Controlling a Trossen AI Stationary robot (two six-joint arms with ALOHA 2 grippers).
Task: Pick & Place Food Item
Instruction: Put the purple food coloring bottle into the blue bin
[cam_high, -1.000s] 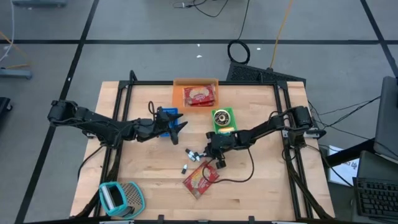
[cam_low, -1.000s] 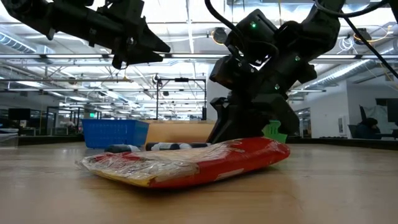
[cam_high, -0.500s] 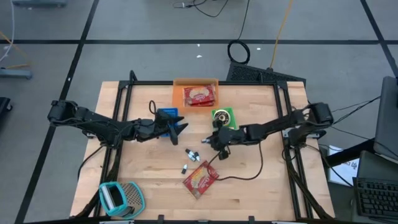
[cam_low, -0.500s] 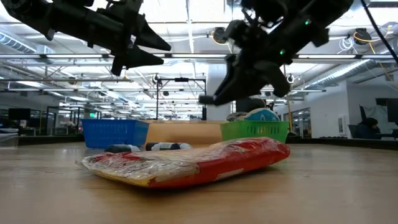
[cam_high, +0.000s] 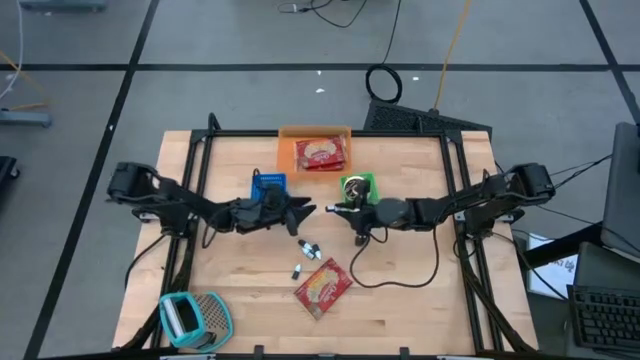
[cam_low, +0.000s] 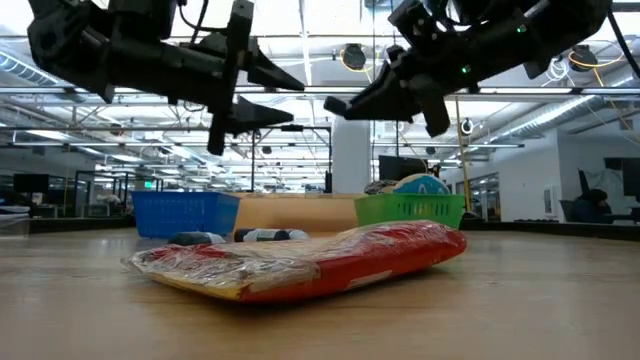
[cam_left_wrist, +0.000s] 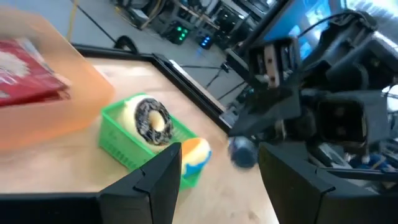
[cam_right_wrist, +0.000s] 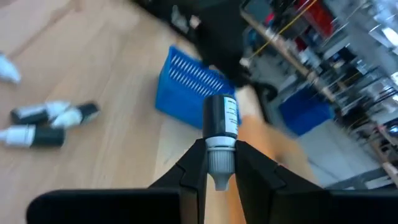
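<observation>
Your right gripper (cam_right_wrist: 219, 163) pinches one small bottle (cam_right_wrist: 221, 124) above the desk (cam_high: 420, 300). Four more bottles (cam_high: 308, 250) lie below, plus three red packets: one loose (cam_high: 323, 288), two in the orange bin (cam_high: 318, 152). Your left gripper (cam_high: 308, 210) stands wide. Only the left wrist view shows the donut (cam_left_wrist: 153, 120) clearly.

Materials on my bench

Pale matt wood bench (cam_high: 400, 290); glossy crinkled plastic wrap on the red packet (cam_low: 310, 262); green (cam_high: 358, 190) and blue (cam_high: 268, 185) ribbed plastic baskets.

Teal grater (cam_high: 193, 318) (table's near-left corner); keyboard (cam_high: 603, 303).
</observation>
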